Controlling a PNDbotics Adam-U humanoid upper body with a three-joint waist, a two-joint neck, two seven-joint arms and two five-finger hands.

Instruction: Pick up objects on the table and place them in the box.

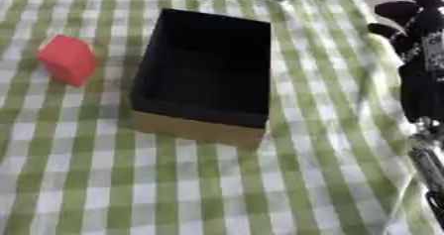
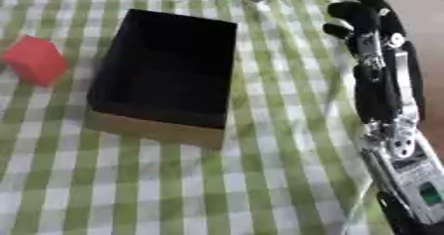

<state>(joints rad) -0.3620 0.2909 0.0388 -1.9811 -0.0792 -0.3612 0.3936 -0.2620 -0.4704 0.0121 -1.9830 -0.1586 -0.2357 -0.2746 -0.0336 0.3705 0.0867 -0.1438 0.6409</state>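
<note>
1. Work surface: the desk (image 1: pixel 217 189) carries a green-and-white checked cloth that covers most of it in view.
2. Box: the box (image 1: pixel 206 70) stands near the middle of the desk, open at the top, with a dark interior and a tan outer wall along its near side. I can make out nothing inside it (the interior is dark).
3. Object to be picked: the red block (image 1: pixel 68 59) lies on the cloth to the left of the box, apart from it and tilted on one edge. Nothing touches it.
4. My right hand (image 2: pixel 368 23) shows at the right edge of the desk, well apart from both the box and the red block. It is black with silver parts, and the forearm runs down toward the lower right corner.
5. Fingers of my right hand: they point toward the far side of the desk, slightly bent and relaxed, and hold nothing.
6. My left hand shows in neither view.
</note>
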